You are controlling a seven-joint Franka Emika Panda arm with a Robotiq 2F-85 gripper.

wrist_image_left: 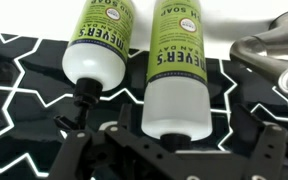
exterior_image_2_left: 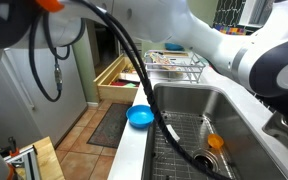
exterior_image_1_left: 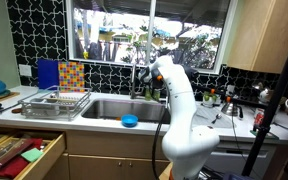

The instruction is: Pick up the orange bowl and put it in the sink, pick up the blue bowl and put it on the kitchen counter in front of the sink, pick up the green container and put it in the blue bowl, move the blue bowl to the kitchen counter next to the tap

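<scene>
Two of the four steps read as finished. The small round orange bowl (exterior_image_2_left: 215,142) lies down inside the steel sink (exterior_image_2_left: 184,105). The shallow round blue bowl (exterior_image_1_left: 130,121) sits upright on the pale bench (exterior_image_2_left: 131,150) at its front edge, right before the sink, as both exterior views show. That spot suits what comes next, I think: the blue bowl's mouth faces up and nothing crowds it, so a drop from above should be easy.

The step in hand looks like the green container. Your wrist view is filled by two pale green plastic soap bottles (wrist_image_left: 99,50) set close side by side against the black patterned wall tiles (wrist_image_left: 24,90), with the curved metal tap (wrist_image_left: 269,50) just beside them. I cannot tell which of the two is meant, though the bottle in the middle of the picture (wrist_image_left: 174,85) lines up best with your hand (wrist_image_left: 172,142).

That hand is spread wide and holds nothing; its dark fingers (wrist_image_left: 74,150) show far apart at the lower edge. The white arm (exterior_image_1_left: 179,110) reaches over the sink toward the tap to face them.

Mind the tight spacing. A finger could nudge the neighbouring bottle or strike the tap, and a smooth round bottle may slip, so close around its body squarely.
</scene>
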